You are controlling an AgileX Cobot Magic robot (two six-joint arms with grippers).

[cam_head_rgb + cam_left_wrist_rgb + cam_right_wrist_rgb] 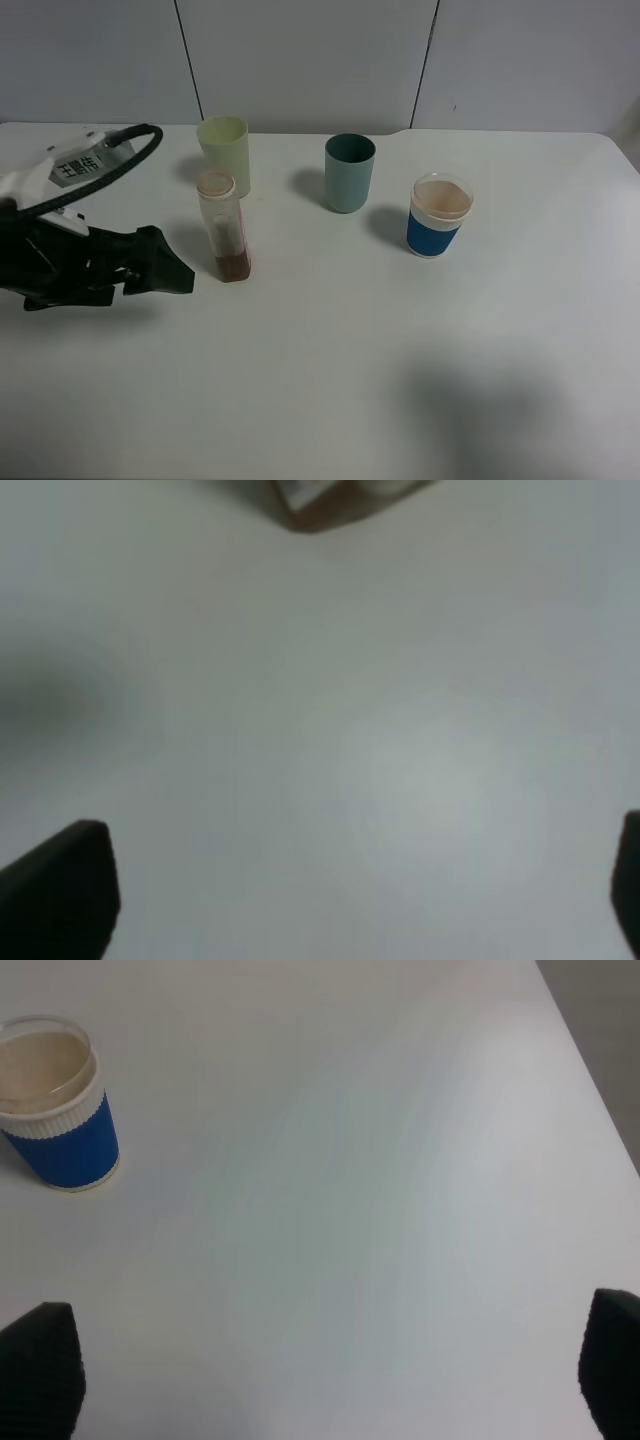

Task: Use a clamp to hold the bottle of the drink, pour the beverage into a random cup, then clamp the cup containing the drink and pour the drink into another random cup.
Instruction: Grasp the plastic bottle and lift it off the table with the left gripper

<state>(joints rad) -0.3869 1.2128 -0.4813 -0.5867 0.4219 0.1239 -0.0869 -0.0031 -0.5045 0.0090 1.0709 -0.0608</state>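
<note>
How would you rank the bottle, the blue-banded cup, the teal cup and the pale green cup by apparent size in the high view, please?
1. bottle, tallest.
2. blue-banded cup, wider but nearer the camera.
3. teal cup and pale green cup look alike; unranked.

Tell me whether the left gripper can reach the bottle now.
Probably yes: the open left gripper lies beside the bottle, only bare table between them; the pale green cup stands close behind.

White table (400, 350) bearing four upright vessels: bottle (222, 228) just in front of pale green cup (225, 150); teal cup (349, 172); blue-banded cup (438, 216).
</note>
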